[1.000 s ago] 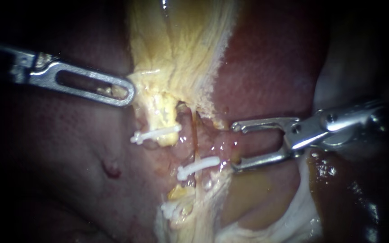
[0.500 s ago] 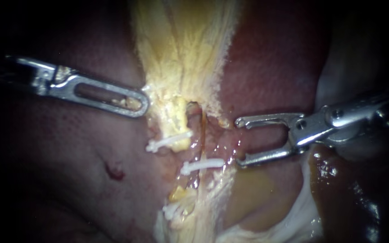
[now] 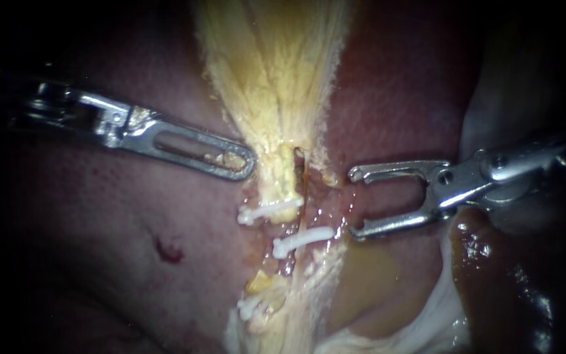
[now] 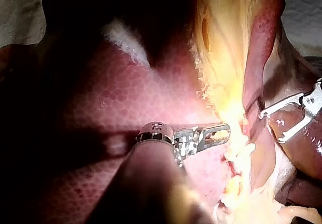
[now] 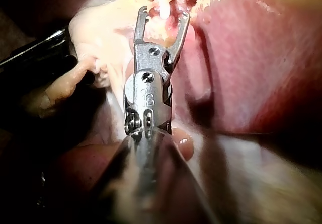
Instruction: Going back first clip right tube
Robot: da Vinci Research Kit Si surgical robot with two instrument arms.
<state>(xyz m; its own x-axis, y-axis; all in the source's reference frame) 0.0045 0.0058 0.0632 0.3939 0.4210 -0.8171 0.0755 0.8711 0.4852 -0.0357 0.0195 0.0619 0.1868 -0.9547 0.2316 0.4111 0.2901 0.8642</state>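
Endoscope view: shadowed left instrument (image 3: 247,160) seemingly touches yellow tissue (image 3: 276,98).

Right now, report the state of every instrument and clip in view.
Left instrument, jaws shut on yellow tissue.
Right instrument, jaws open, holding nothing.
Upper clip, closed, in place.
Middle clip, closed, in place.
Lower clip, closed, partly buried in tissue.
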